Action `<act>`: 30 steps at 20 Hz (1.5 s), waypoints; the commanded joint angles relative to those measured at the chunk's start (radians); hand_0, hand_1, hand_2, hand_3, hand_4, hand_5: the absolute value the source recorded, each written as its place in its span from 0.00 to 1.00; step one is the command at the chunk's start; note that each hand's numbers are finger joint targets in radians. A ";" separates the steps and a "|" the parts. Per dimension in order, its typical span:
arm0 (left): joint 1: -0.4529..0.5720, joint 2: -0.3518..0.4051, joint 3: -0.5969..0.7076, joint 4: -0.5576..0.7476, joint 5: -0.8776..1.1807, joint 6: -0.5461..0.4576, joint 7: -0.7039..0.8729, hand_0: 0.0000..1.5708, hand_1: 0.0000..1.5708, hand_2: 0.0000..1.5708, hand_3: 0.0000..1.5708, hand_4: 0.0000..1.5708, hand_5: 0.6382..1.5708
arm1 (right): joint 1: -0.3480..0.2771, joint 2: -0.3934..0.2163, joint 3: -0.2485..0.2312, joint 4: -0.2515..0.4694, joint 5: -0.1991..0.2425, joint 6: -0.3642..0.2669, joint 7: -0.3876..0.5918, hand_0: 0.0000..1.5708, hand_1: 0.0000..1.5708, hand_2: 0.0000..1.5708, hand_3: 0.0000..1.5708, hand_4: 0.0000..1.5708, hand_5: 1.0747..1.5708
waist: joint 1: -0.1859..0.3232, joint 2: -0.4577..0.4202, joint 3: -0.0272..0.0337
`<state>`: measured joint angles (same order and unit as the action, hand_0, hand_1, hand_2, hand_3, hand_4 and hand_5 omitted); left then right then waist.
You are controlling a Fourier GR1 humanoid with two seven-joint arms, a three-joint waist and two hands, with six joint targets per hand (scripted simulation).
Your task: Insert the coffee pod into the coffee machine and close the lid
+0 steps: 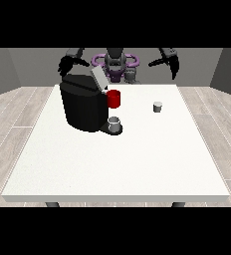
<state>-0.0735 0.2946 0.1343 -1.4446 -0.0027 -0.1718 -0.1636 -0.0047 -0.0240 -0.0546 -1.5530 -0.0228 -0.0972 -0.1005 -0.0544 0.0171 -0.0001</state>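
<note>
— White table carried the coffee machine, lid up. Your coffee pod stood well apart, untouched.

— And the hands?

— Both raised, holding nothing; fingers I could not tell. Everything remained.

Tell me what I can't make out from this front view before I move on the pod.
- Robot hand at the view's left: partly behind the machine; finger pose too small to read.
- Robot hand at the view's right: too small to read its fingers.
- Coffee pod: too small to tell which end is up.
</note>
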 commanded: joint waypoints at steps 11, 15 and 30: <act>-0.285 0.136 0.113 0.410 -0.049 -0.020 0.031 0.00 0.00 0.00 0.00 0.00 1.00 | -0.116 0.020 0.072 -0.055 0.023 0.001 0.050 0.00 0.00 0.00 0.00 0.21 1.00 | -0.121 0.168 -0.0007; -0.344 0.114 0.058 0.445 -0.099 -0.020 0.049 0.00 0.00 0.00 0.00 0.00 1.00 | -0.187 0.014 0.020 0.066 0.033 -0.044 0.031 0.00 0.00 0.00 0.00 0.25 1.00 | -0.061 0.176 -0.0001; -0.408 0.104 -0.005 0.711 -0.289 0.050 0.017 0.41 0.41 0.46 0.22 0.00 1.00 | -0.156 -0.001 0.042 0.100 0.069 -0.054 0.104 0.00 0.00 0.00 0.00 0.27 1.00 | -0.084 0.113 -0.0002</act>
<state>-0.4639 0.4060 0.1341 -0.7964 -0.2655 -0.1272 -0.1859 -0.1949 -0.0290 -0.0280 -1.4477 0.0368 -0.1495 -0.0198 -0.1302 0.1726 -0.0004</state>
